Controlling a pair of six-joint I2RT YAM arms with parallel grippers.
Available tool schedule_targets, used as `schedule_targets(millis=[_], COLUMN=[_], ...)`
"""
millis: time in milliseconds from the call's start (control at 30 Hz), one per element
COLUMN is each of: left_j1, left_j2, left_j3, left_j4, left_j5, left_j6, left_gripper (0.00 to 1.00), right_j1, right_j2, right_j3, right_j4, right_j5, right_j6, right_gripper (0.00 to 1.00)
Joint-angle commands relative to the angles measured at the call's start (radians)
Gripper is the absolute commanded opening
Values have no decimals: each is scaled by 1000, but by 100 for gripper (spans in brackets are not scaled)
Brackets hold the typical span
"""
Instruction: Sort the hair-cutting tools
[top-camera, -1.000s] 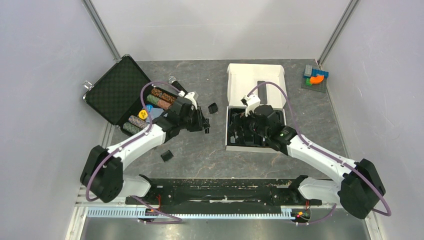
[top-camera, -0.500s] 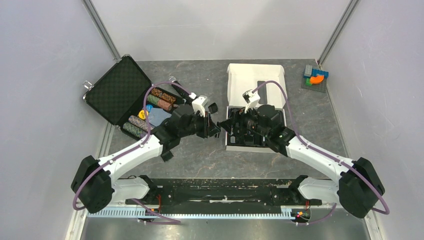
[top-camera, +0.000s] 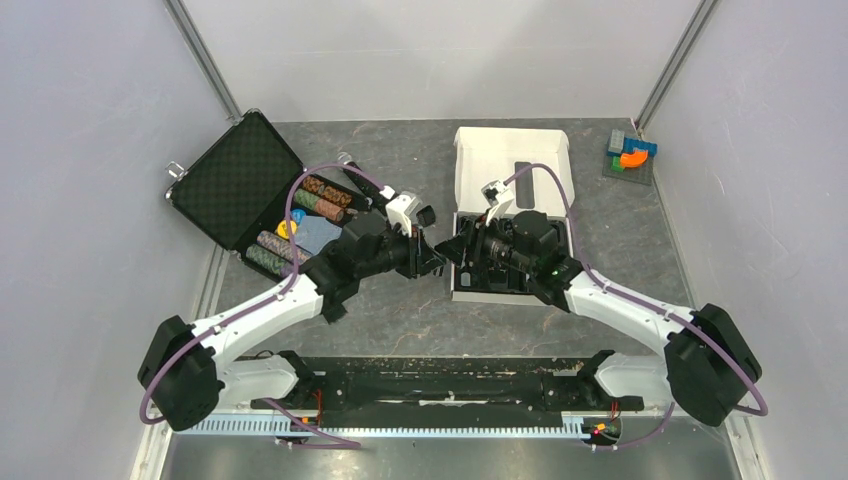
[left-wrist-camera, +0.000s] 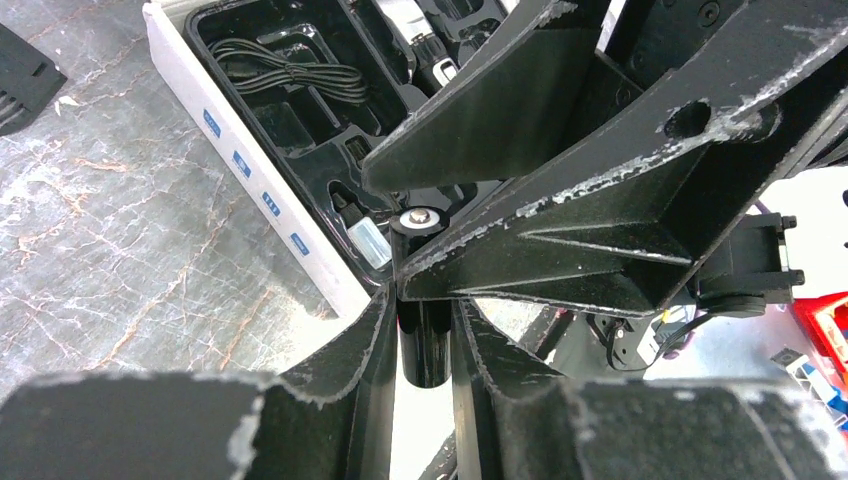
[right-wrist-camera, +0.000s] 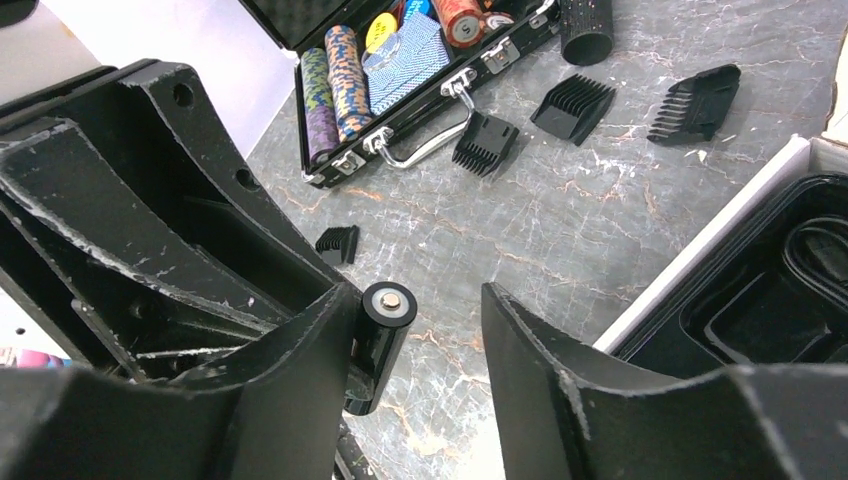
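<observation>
Centre frame, overhead: your left hand (top-camera: 430, 257) clamps a black cylinder (right-wrist-camera: 383, 335); your right hand (right-wrist-camera: 415, 310) brackets it, fingers apart. Handover step, by judgement; next, close right before releasing left.

Left arm (top-camera: 262, 308): white link shells joined by black joint housings.
Right arm (top-camera: 630, 308): same white-and-black build, with a small green light (top-camera: 547, 268) on the black forearm housing.
Shoulder housings (top-camera: 182, 375): large, rounded and black, one per arm.
Cables (top-camera: 325, 167): purple, one running alongside each arm.
Wrist camera mounts (top-camera: 402, 208): white blocks, one per wrist.
Left gripper fingers (left-wrist-camera: 300, 400): matte black and wedge-shaped, edges chipped pale grey.
Right gripper fingers (right-wrist-camera: 600, 370): matte black, angular and scuffed, with a round hole (left-wrist-camera: 690, 118) through one.
</observation>
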Motion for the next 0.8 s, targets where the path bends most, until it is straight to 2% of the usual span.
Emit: schedule_targets(millis=[0, 167, 233, 400, 633, 767], left_j1=[-7, -8, -8, -7, 13, 105], left_j2=[-27, -23, -27, -45, -118, -146], left_j3=[0, -1, -2, 12, 109, 183], left_j4=[74, 73, 72, 40, -200, -358], left_j5=[15, 14, 9, -22, -242, -338], left_j6=[45, 42, 40, 50, 87, 105], left_gripper=[28, 32, 36, 59, 98, 100], right_j1=[-2, -11, -20, -65, -224, -265], right_j2=[2, -4, -8, -32, -92, -87], right_j3=[-17, 0, 7, 13, 36, 75], right_j4=[70, 33, 16, -37, -182, -255], right_j5=[-47, -51, -51, -29, 110, 267], right_j6=[35, 5, -8, -52, -190, -281], right_gripper=[47, 18, 9, 5, 4, 4])
